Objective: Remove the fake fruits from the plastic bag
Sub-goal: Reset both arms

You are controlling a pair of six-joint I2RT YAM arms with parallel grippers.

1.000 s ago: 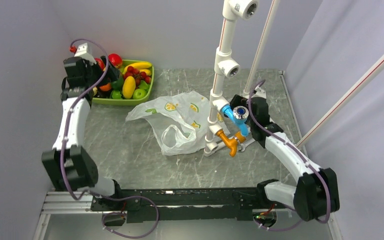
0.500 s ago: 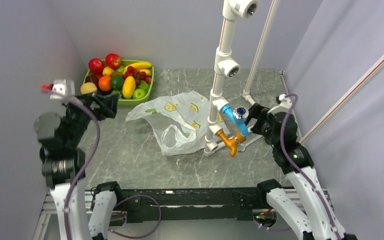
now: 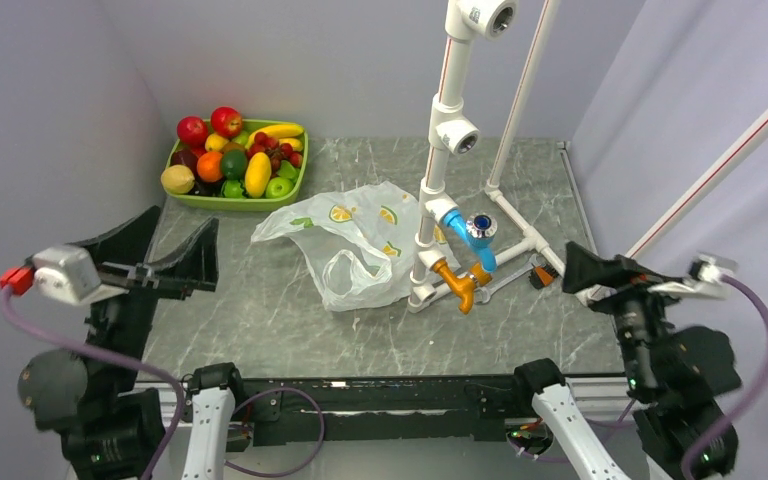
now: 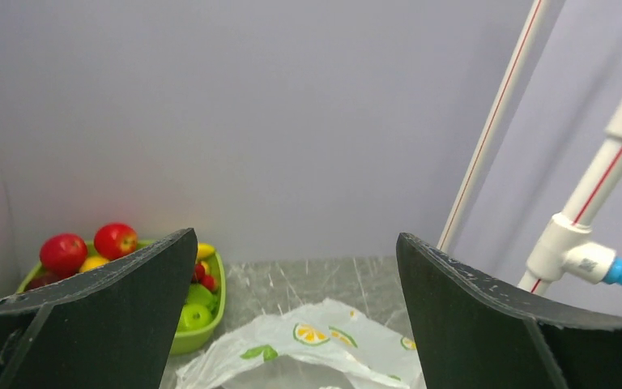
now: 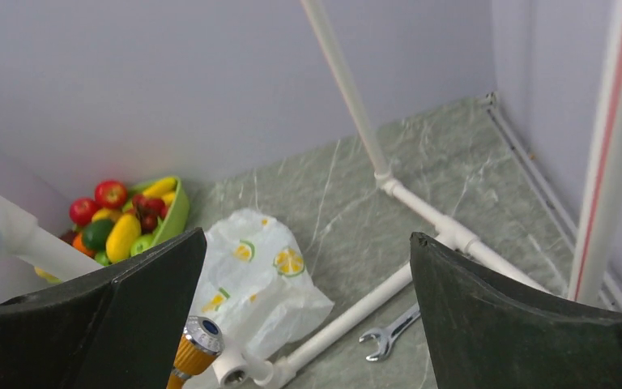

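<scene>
Grey marbled tabletop (image 3: 260, 310) between lilac walls is what we are looking over, and most of the job is looking finished to us. We are seeing the plastic bag (image 3: 360, 240) lying slack and crumpled at mid-table, just beside the white pipe frame (image 3: 438, 190), its handle loop gaping toward the near edge and no bulge showing through the thin film. We are finding the fake fruits sitting in the green tray (image 3: 298, 180) at the far left corner, well apart from the bag: two red apples (image 3: 210, 126) at the far rim, the dull yellow lemon (image 3: 177, 179) at the tray's left end, the banana (image 3: 278, 130) along the far side, mixed among limes, an orange and strawberries. We are holding the left gripper (image 3: 186, 222) high over the near left, fingers spread wide on nothing, and the right gripper (image 5: 308, 237) likewise parted and empty at the near right. We are judging that little is left beyond confirming the bag is empty.
</scene>
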